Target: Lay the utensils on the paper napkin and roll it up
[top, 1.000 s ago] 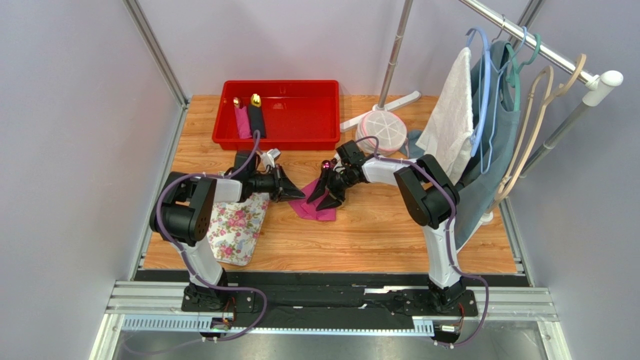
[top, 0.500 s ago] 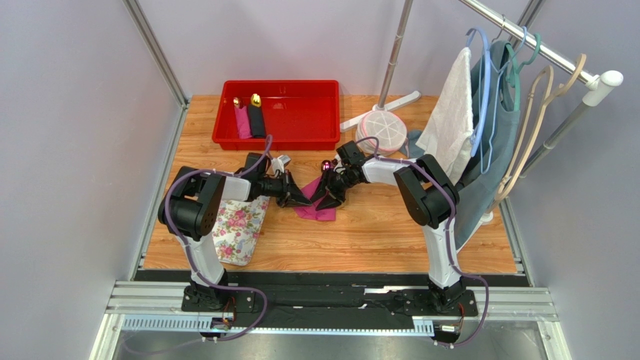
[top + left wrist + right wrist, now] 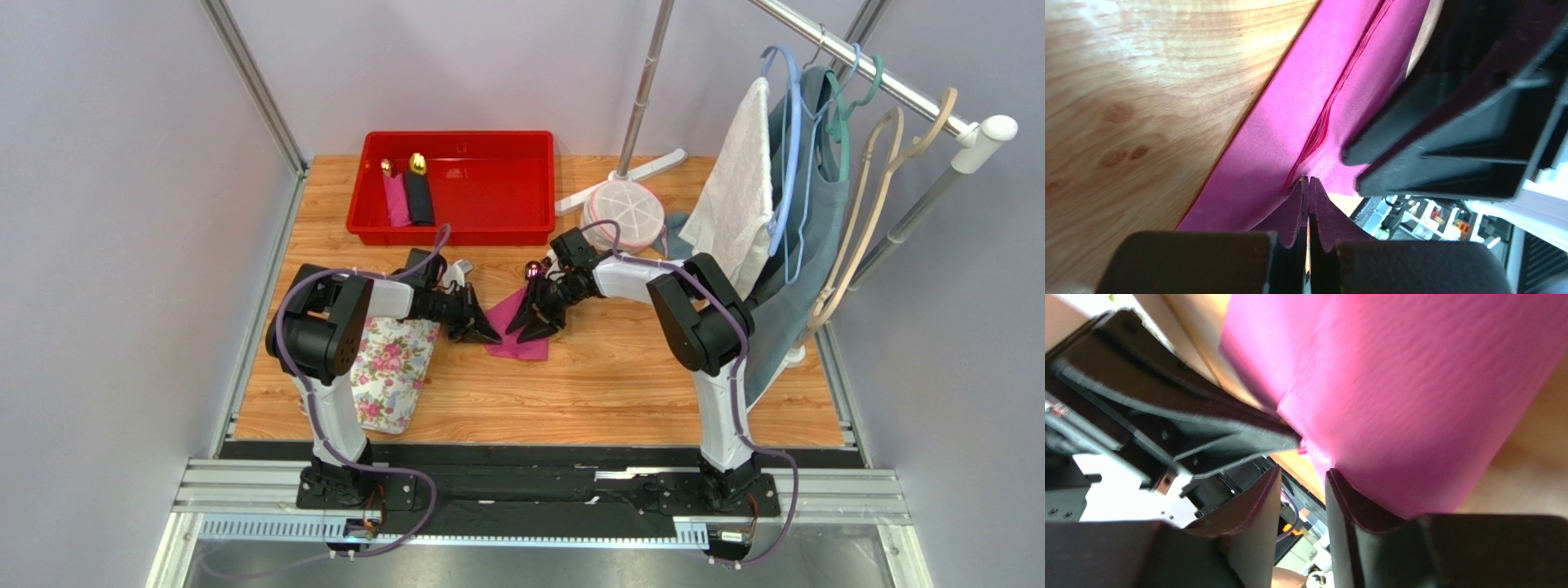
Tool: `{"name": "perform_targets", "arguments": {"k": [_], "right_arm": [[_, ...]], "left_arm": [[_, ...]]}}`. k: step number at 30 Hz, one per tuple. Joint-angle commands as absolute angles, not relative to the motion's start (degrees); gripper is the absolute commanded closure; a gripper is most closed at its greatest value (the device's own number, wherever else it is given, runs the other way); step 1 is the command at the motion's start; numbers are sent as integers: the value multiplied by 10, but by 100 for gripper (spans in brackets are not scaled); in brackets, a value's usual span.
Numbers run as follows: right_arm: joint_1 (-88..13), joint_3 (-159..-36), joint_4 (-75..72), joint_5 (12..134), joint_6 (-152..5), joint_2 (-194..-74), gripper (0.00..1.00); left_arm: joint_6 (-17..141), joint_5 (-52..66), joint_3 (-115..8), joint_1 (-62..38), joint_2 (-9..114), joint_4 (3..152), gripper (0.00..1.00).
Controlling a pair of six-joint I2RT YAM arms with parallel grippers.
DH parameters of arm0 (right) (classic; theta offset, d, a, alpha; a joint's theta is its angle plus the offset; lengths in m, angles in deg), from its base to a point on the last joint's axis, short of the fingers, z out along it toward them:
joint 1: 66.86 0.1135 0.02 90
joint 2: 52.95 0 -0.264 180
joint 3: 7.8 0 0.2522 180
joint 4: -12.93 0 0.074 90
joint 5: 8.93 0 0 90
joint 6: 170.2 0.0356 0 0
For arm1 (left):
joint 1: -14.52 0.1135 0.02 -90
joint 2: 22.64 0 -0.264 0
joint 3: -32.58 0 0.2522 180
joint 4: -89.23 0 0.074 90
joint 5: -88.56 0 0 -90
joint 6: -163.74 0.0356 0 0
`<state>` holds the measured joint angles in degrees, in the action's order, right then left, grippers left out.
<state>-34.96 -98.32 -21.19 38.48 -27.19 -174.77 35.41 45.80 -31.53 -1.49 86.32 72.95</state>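
The magenta-pink paper napkin (image 3: 524,339) lies folded on the wooden table, mid-table. A small shiny purple utensil head (image 3: 532,268) shows at its far end; the handles are hidden. My left gripper (image 3: 481,327) is low at the napkin's left edge. In the left wrist view it (image 3: 1309,179) is shut, its tips pinching the napkin's (image 3: 1278,141) fold. My right gripper (image 3: 528,321) is over the napkin's top. In the right wrist view it (image 3: 1304,471) is open, with one finger (image 3: 1352,502) against the napkin (image 3: 1425,386). The two grippers almost touch.
A red bin (image 3: 491,221) at the back holds a pink roll (image 3: 395,194) and a black roll (image 3: 420,190) with gold heads. A floral cloth (image 3: 390,374) lies under my left arm. A round white mesh item with a pink rim and a clothes rack with hangers (image 3: 797,159) are at the right.
My left gripper reached right to the napkin's edge, shut there, and has moved down. My right gripper has hardly moved.
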Motion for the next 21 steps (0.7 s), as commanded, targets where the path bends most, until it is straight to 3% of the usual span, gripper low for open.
{"name": "perform_targets", "arguments": {"k": [1, 8, 12, 21], "right_arm": [[-362, -1002, -247, 404, -313, -1678, 66], [-367, -1039, -298, 486, -401, -1676, 92], [-362, -1071, -321, 508, -428, -1705, 98], [-355, -1116, -308, 530, -439, -1750, 100]], "left_arm": [[392, 406, -322, -14, 860, 688, 100], [391, 415, -324, -14, 864, 692, 100], [394, 418, -324, -13, 863, 692, 100], [397, 422, -325, -14, 861, 693, 100]]}}
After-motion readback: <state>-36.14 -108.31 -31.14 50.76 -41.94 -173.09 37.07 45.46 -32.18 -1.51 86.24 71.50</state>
